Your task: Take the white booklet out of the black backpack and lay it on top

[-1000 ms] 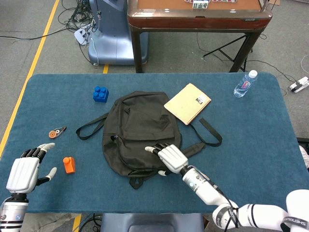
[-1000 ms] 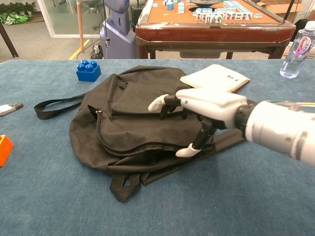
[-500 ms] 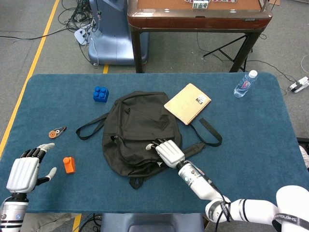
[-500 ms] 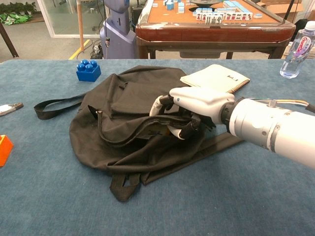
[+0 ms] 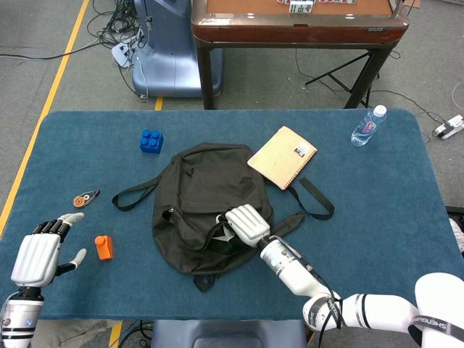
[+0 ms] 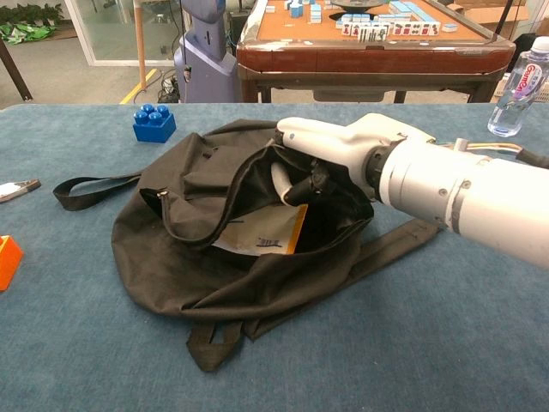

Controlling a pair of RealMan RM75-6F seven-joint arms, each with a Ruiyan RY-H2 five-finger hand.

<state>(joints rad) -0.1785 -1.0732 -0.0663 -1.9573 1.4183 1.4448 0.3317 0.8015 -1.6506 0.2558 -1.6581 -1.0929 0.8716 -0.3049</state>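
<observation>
The black backpack point(image 5: 196, 188) point(image 6: 171, 257) lies mid-table with its zip mouth pulled open. Inside the opening shows the white booklet point(image 6: 262, 232), with an orange edge on its right side; in the head view only a pale corner of the booklet point(image 5: 223, 233) shows. My right hand point(image 5: 246, 223) point(image 6: 313, 159) has its fingers hooked under the upper flap and holds it lifted above the booklet. It does not touch the booklet. My left hand point(image 5: 35, 257) hovers at the table's near left corner, fingers spread and holding nothing.
A tan spiral notebook point(image 5: 283, 156) lies just beyond the backpack's right side. A water bottle point(image 5: 368, 125) point(image 6: 519, 86) stands at the far right. Left of the bag are a blue brick point(image 5: 151, 140) point(image 6: 154, 124), an orange block point(image 5: 104, 247) and a small tool point(image 5: 85, 197).
My right hand went from resting on the backpack to gripping its flap and lifting it up and back. The mouth now gapes and the white booklet has come into sight. Left hand unmoved.
</observation>
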